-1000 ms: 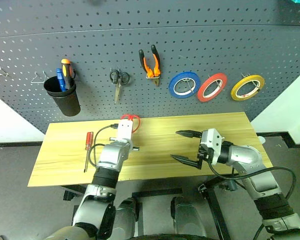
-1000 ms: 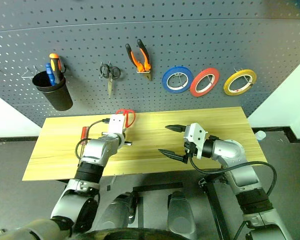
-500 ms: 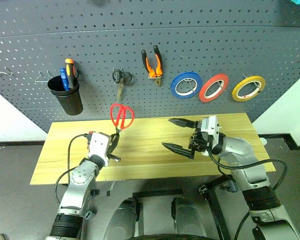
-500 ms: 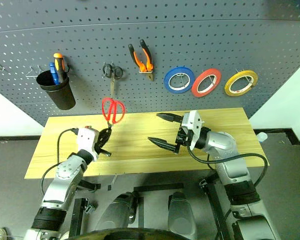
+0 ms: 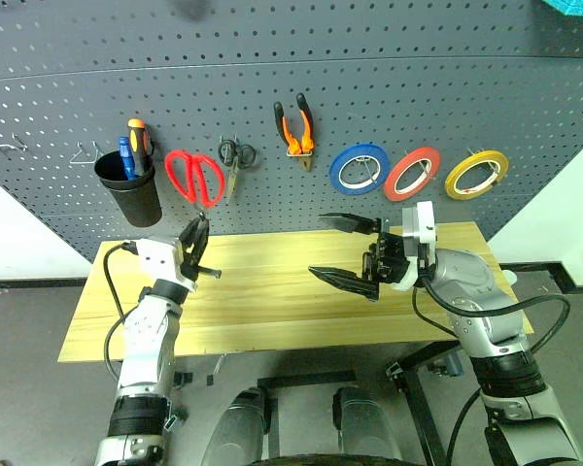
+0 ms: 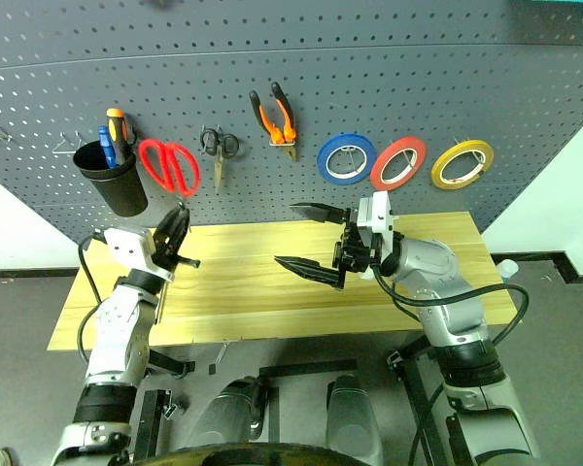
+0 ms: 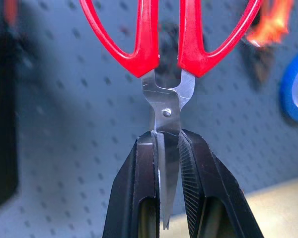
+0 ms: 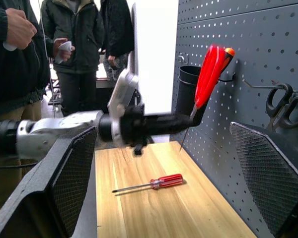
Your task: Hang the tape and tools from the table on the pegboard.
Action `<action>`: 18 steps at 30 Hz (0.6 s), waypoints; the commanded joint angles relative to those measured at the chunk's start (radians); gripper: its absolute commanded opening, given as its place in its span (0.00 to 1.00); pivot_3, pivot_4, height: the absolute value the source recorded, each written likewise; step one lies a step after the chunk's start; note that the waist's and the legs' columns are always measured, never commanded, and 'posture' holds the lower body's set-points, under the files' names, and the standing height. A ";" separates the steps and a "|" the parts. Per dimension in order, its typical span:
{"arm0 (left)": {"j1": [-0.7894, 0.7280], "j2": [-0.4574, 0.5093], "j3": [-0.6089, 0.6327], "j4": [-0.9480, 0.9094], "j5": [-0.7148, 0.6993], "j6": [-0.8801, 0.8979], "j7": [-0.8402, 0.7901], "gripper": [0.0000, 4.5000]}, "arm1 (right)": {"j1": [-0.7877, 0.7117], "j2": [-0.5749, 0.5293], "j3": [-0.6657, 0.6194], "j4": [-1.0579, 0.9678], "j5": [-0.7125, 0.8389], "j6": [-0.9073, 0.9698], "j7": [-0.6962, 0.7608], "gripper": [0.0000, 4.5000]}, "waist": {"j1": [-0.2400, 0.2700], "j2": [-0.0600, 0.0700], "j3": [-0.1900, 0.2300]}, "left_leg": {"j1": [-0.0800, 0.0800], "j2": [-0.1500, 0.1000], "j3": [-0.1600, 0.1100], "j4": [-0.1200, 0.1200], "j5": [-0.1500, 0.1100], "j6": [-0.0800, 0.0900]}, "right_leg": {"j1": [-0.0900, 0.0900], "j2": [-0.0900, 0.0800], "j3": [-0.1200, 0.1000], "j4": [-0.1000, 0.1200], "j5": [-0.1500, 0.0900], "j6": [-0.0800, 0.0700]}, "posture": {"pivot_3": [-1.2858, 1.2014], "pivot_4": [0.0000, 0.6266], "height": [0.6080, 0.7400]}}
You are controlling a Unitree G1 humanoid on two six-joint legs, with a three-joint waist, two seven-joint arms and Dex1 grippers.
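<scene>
The left gripper is clamped on the steel blades of the red-handled scissors, handles up against the pegboard – presumably so a loop can catch the hook of the small dark scissors. The right gripper hangs wide open and empty over the table, where the red-handled screwdriver lies. At far left a black cup on the board holds blue and orange-topped screwdrivers.
</scene>
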 commanded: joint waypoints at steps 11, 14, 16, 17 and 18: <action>-0.145 0.028 -0.014 0.116 0.081 0.024 0.032 0.06 | 0.003 0.006 -0.028 -0.028 -0.004 -0.013 -0.032 1.00 | -0.006 0.000 -0.006 | 0.001 0.000 0.000 0.000 0.000 0.000 | 0.001 0.001 0.000 0.000 0.001 0.001 | 0.47 0.10 1.00; -0.157 0.039 -0.021 0.146 0.114 0.047 0.047 0.06 | 0.003 0.007 -0.027 -0.027 -0.006 -0.014 -0.035 1.00 | -0.006 0.000 -0.007 | 0.001 0.000 0.000 0.000 0.000 0.000 | 0.001 0.001 0.000 0.001 0.002 0.001 | 0.47 0.10 1.00; -0.174 0.039 -0.019 0.180 0.132 0.056 0.069 0.06 | 0.005 0.010 -0.027 -0.025 -0.005 -0.016 -0.036 1.00 | -0.006 0.000 -0.010 | 0.001 0.000 0.000 0.000 0.000 0.000 | 0.001 0.001 0.000 0.001 0.001 0.001 | 0.47 0.09 1.00; -0.181 0.039 -0.018 0.193 0.134 0.062 0.070 0.06 | 0.007 0.013 -0.028 -0.025 -0.003 -0.017 -0.036 1.00 | -0.006 0.000 -0.011 | 0.002 0.000 0.000 0.000 0.000 0.000 | 0.001 0.001 0.000 0.001 0.001 0.001 | 0.47 0.09 1.00; -0.187 0.036 -0.014 0.206 0.129 0.064 0.069 0.06 | 0.008 0.016 -0.029 -0.027 0.003 -0.014 -0.038 1.00 | -0.006 0.000 -0.013 | 0.002 0.000 0.000 0.000 0.000 0.000 | 0.001 0.001 0.000 0.001 0.001 0.001 | 0.47 0.09 1.00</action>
